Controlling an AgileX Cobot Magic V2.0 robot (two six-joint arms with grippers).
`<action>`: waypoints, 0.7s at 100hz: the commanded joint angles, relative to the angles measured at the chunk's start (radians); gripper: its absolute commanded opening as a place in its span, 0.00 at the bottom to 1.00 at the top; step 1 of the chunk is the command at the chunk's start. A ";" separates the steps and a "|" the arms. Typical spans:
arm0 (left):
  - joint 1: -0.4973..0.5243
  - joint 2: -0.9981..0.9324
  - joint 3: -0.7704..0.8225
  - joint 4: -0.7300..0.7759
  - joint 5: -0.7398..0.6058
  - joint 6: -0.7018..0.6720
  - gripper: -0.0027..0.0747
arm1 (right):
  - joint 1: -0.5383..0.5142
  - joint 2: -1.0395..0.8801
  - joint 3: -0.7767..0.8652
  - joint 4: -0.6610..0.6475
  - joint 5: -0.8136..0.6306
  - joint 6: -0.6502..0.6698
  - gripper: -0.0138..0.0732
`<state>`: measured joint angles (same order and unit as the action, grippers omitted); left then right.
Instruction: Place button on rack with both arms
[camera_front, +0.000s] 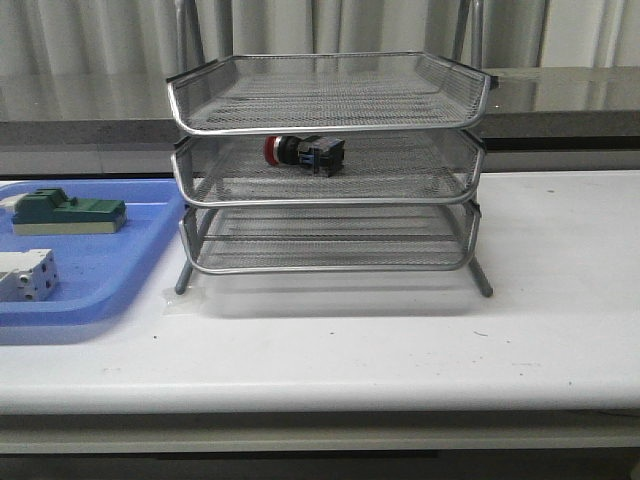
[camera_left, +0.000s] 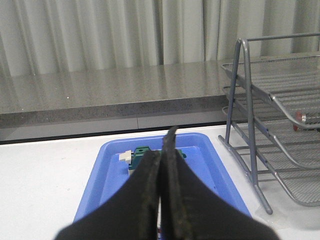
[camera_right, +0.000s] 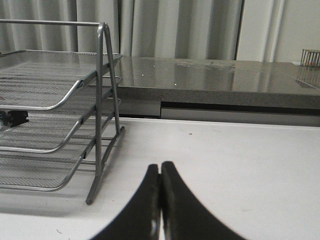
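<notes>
The button (camera_front: 303, 152), red cap, black barrel and blue rear block, lies on its side on the middle tier of the silver wire rack (camera_front: 330, 200). A bit of its red cap shows in the left wrist view (camera_left: 301, 118) and its dark rear end in the right wrist view (camera_right: 12, 118). Neither arm shows in the front view. My left gripper (camera_left: 164, 150) is shut and empty, above the blue tray, left of the rack (camera_left: 280, 125). My right gripper (camera_right: 160, 172) is shut and empty over bare table, right of the rack (camera_right: 60, 115).
A flat blue tray (camera_front: 150, 250) lies left of the rack, holding a green block on a beige base (camera_front: 68, 213) and a white-grey boxy part (camera_front: 25, 274). The tray (camera_left: 210, 165) and green block (camera_left: 142, 152) also show in the left wrist view. A grey counter runs behind the table.
</notes>
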<state>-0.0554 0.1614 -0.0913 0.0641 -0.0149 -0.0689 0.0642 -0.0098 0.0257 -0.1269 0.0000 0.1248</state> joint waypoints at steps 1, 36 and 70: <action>-0.010 -0.032 0.013 -0.001 -0.093 -0.011 0.01 | -0.007 -0.018 0.002 -0.003 -0.083 0.001 0.09; -0.010 -0.199 0.129 -0.035 -0.100 -0.011 0.01 | -0.007 -0.018 0.002 -0.003 -0.083 0.001 0.09; -0.010 -0.199 0.129 -0.048 -0.061 -0.011 0.01 | -0.007 -0.018 0.002 -0.003 -0.083 0.001 0.09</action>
<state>-0.0554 -0.0043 0.0044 0.0240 0.0000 -0.0704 0.0642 -0.0098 0.0257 -0.1269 0.0000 0.1248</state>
